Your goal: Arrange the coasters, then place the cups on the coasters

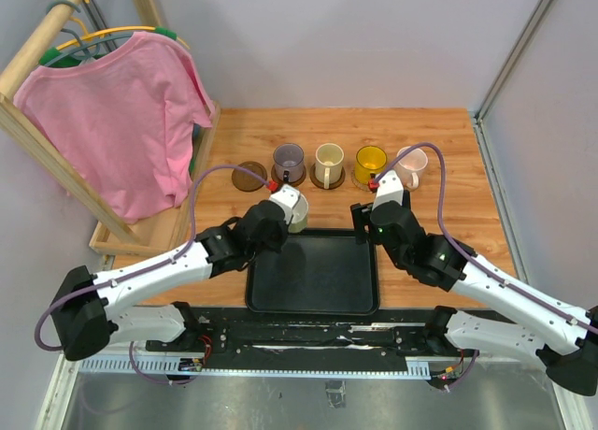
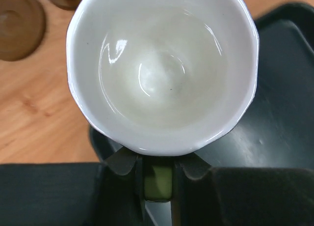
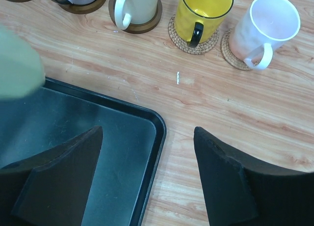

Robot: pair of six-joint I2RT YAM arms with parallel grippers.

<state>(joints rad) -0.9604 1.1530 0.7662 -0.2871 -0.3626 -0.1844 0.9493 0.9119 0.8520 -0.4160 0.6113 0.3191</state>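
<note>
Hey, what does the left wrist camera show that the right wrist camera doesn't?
Only the left wrist: the inside of the white cup, seen from above, with its handle clamped in the left gripper. Only the right wrist: the open right gripper, plus the cream mug, yellow mug and pink mug in a row. Both: the black tray and the wooden table.

A robot-manipulation lab cell is indicated. A wooden tabletop (image 1: 448, 140) is enclosed by plain grey panels (image 1: 355, 37), and two arms are bolted to a black rail (image 1: 308, 332) behind the left gripper (image 1: 285, 204) and right gripper (image 1: 363, 213), with purple cables (image 1: 201, 192) looped along them. Household props are staged: mugs (image 1: 329, 161) on coasters (image 1: 249, 175) are lined up ahead of the grippers, a black tray (image 1: 313, 276) lies below them, and a pink T-shirt (image 1: 121, 121) is hung on a wooden rack (image 1: 37, 56) left of the left gripper.
</note>
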